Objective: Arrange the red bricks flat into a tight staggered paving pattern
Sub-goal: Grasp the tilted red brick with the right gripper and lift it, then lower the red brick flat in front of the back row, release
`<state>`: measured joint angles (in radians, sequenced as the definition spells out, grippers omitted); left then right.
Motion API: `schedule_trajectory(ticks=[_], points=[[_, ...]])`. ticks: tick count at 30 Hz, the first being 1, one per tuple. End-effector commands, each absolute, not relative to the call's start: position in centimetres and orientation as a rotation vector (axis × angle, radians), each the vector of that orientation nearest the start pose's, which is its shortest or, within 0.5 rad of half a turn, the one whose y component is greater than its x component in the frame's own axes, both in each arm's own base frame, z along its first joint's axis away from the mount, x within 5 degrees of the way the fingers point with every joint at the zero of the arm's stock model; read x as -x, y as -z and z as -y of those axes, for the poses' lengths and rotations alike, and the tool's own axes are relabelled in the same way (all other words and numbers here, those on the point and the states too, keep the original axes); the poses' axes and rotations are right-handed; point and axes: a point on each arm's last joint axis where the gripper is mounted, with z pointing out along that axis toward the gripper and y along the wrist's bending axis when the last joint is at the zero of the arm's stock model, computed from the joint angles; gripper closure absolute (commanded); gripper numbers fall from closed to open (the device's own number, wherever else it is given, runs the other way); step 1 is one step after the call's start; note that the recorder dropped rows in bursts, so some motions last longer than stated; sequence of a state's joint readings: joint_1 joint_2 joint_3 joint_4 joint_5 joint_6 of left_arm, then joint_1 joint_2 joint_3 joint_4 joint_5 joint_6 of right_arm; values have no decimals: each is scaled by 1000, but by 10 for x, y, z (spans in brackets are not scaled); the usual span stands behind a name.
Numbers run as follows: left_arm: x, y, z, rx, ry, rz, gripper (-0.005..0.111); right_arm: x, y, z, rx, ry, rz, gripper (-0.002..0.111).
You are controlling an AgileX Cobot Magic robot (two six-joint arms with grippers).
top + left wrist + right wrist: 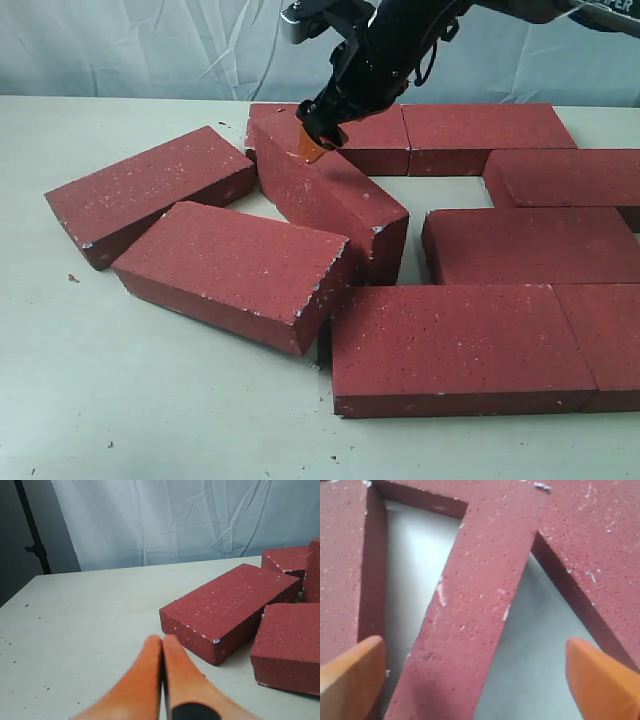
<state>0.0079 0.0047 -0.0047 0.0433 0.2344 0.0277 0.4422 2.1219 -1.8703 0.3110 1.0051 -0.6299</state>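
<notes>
Several red bricks lie on the pale table [150, 400]. One red brick [330, 195] stands on its long narrow side, set diagonally in the middle of the group. My right gripper [320, 135] hovers over its far end, open, and the brick's narrow top face [475, 595] runs between the spread orange fingers [350, 675] without touching them. Flat bricks lie to the left [150, 190], in front [235, 270], front right [460, 345], right [530, 245] and along the back [485, 130]. My left gripper [162, 642] is shut on nothing, well above bare table beside a brick [232, 607].
A white cloth backdrop [120, 50] hangs behind the table. Gaps of bare table [455, 190] show between the right-hand bricks. A dark stand pole [32, 527] rises at the table's far corner in the left wrist view. Small red crumbs [73, 278] dot the surface.
</notes>
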Motion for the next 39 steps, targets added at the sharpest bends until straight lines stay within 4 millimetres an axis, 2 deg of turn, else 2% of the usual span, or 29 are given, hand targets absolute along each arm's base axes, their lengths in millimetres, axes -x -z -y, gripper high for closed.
schedule_trajectory(ticks=[1,8,13,16,17,19,21,22,23,29,35,39], points=[[-56,-192,-1,-46,-65,-1714,107,-423,-241,-225,1224,-333,-2384,17],[-56,-192,-1,-46,-65,-1714,107,-426,-225,-230,1215,-326,-2420,17],[-56,-192,-1,-46,-65,-1714,107,-429,-203,-231,1232,-342,-2474,18],[-56,-192,-1,-46,-65,-1714,107,-428,-199,-232,1244,-347,-2489,19],[-56,-192,-1,-46,-65,-1714,107,-428,-199,-233,1244,-348,-2489,22],[-56,-192,-1,-46,-65,-1714,107,-423,-201,-240,1267,-349,-2477,39],[-56,-192,-1,-46,-65,-1714,107,-420,-206,-246,1302,-311,-2446,74],[-56,-192,-1,-46,-65,-1714,107,-420,-212,-247,1307,-294,-2425,102],[-56,-192,-1,-46,-65,-1714,107,-420,-219,-248,1307,-283,-2406,107],[-56,-192,-1,-46,-65,-1714,107,-420,-264,-241,1331,-157,-2316,109],[-56,-192,-1,-46,-65,-1714,107,-410,-291,-236,1422,85,-2234,109],[-56,-192,-1,-46,-65,-1714,107,-399,-297,-239,1737,179,-2060,109]])
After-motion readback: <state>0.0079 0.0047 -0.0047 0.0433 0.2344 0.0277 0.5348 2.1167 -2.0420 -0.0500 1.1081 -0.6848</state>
